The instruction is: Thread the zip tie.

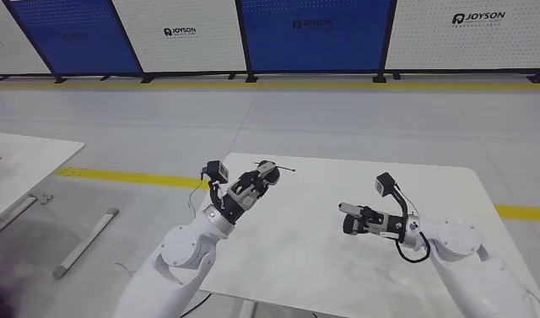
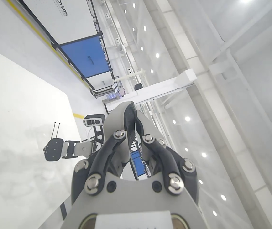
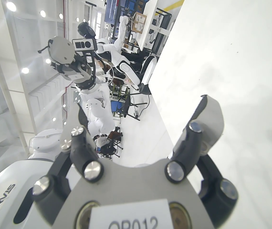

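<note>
The left gripper (image 2: pixel 132 111) has its two grey fingers pressed together on a thin black plastic zip tie (image 2: pixel 130 132). The tie stands edge-on between the dark pads and runs back through the grip. In the top view this gripper sits a little left of the frame's centre, over the far edge of the white rectangular table (image 1: pixel 321 267). The free end of the zip tie sticks out of it toward the right of the frame as a fine dark line, raised off the surface.

The right gripper (image 3: pixel 142 106) has its fingers spread wide, with nothing between them. In the top view it is in the right half of the frame, over the table, pointing toward the left one. It is well apart from the zip tie.

Behind the table a yellow line (image 1: pixel 126 176) crosses the grey floor (image 1: pixel 278 115). Blue and white partition panels (image 1: pixel 312 23) stand along the top of the frame. A second white table (image 1: pixel 34 158) shows at the left edge.
</note>
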`<move>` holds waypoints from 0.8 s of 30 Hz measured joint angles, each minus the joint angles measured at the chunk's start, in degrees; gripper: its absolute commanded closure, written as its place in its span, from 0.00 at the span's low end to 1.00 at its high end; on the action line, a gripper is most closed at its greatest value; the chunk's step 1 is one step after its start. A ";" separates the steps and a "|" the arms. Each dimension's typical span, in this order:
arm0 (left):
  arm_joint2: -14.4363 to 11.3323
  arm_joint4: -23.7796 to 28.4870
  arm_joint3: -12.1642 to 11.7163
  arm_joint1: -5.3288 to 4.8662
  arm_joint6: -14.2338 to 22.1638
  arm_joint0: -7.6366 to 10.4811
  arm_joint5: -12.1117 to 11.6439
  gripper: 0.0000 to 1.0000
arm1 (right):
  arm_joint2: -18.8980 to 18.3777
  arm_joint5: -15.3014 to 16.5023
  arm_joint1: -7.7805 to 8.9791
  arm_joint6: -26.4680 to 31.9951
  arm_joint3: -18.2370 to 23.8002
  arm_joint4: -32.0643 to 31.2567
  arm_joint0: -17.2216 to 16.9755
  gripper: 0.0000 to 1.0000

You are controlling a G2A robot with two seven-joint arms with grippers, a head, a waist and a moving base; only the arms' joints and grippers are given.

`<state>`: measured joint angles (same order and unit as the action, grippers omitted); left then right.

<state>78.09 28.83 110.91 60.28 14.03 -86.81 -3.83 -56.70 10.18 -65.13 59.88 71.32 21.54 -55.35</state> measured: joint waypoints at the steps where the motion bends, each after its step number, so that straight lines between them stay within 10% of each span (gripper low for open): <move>1: -0.42 -0.98 -0.63 0.01 0.20 0.26 0.87 1.00 | 0.00 0.00 0.00 0.00 0.00 0.00 0.00 0.00; 6: -3.53 -6.99 -5.11 -0.09 4.80 1.68 5.88 1.00 | 0.00 0.00 0.00 0.00 0.00 0.00 0.00 0.00; 13: -8.26 -16.26 -11.34 0.00 8.02 3.45 6.83 1.00 | 0.00 0.00 0.00 0.00 0.00 0.00 0.00 0.00; 24: -8.46 -17.03 -11.79 0.19 5.55 3.69 5.46 1.00 | 0.00 0.00 0.00 0.00 0.00 0.00 0.00 0.00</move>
<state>69.63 11.79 99.12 60.47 19.58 -83.12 1.63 -56.70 10.18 -65.13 59.88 71.32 21.54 -55.35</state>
